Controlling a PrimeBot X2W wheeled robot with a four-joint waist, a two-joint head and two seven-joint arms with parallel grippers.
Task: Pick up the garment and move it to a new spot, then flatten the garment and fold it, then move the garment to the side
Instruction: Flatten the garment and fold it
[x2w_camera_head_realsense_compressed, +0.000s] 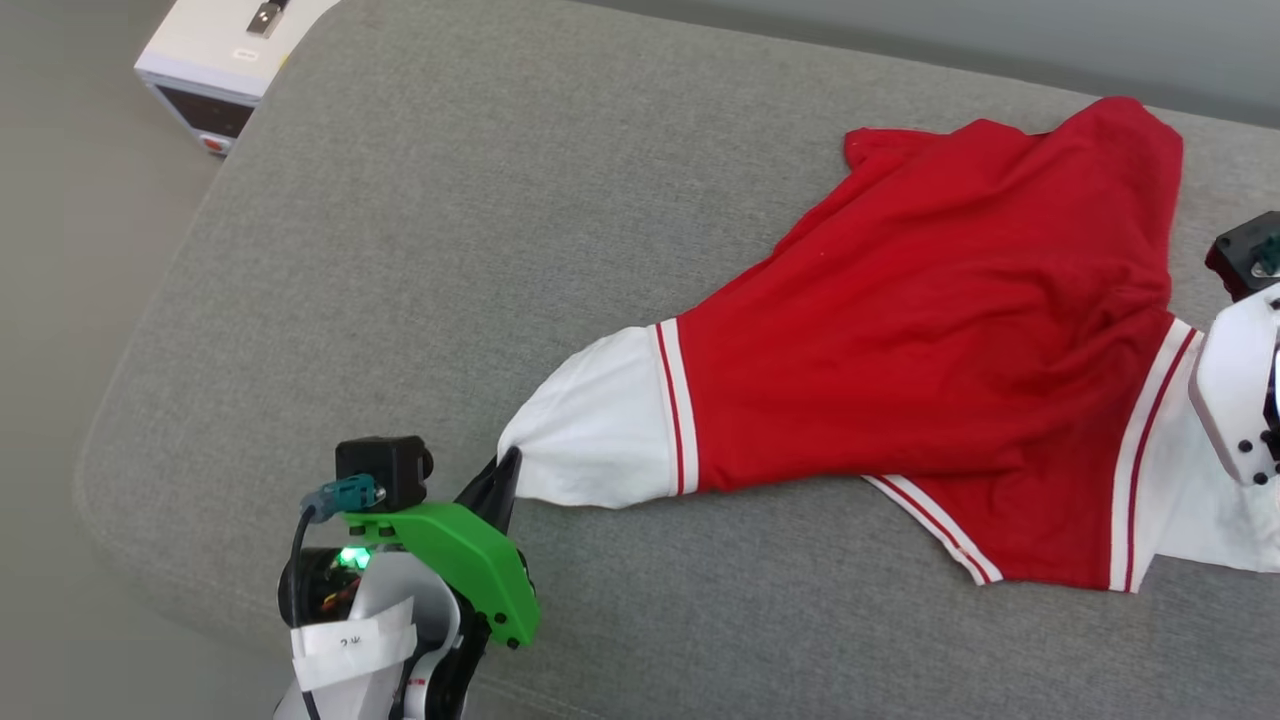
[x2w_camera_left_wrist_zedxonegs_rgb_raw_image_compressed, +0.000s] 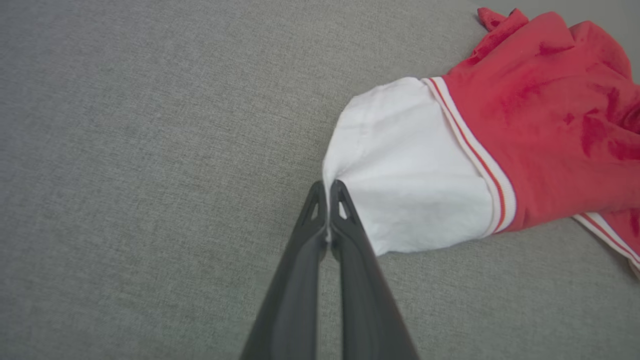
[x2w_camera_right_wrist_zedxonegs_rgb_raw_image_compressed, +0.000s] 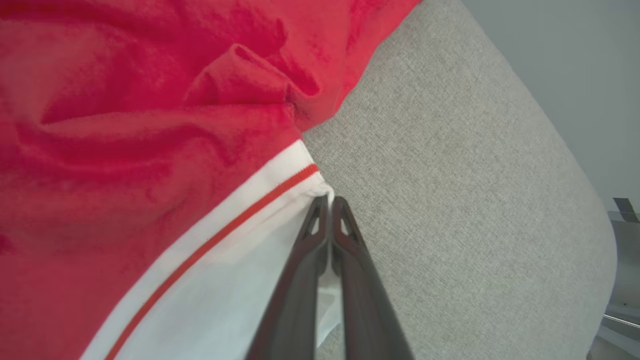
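Observation:
The garment (x2w_camera_head_realsense_compressed: 930, 330), a red jersey T-shirt with white striped-trim sleeves, lies stretched across the grey cushion (x2w_camera_head_realsense_compressed: 450, 250), plain red side up; its lettering is hidden. My left gripper (x2w_camera_head_realsense_compressed: 508, 468) is shut on the edge of the left white sleeve (x2w_camera_head_realsense_compressed: 595, 430), pinching it in the left wrist view (x2w_camera_left_wrist_zedxonegs_rgb_raw_image_compressed: 328, 189). In the right wrist view my right gripper (x2w_camera_right_wrist_zedxonegs_rgb_raw_image_compressed: 330, 201) is shut on the edge of the other white sleeve (x2w_camera_right_wrist_zedxonegs_rgb_raw_image_compressed: 225, 280) near its red stripe. In the head view just the right arm's pale wrist (x2w_camera_head_realsense_compressed: 1240, 400) shows at the right edge.
A white box-shaped device (x2w_camera_head_realsense_compressed: 225, 60) with a dark front panel stands on the floor beyond the cushion's far left corner. The cushion's rounded edge (x2w_camera_right_wrist_zedxonegs_rgb_raw_image_compressed: 575, 165) falls away just right of my right gripper. Bare grey fabric spreads left of the shirt.

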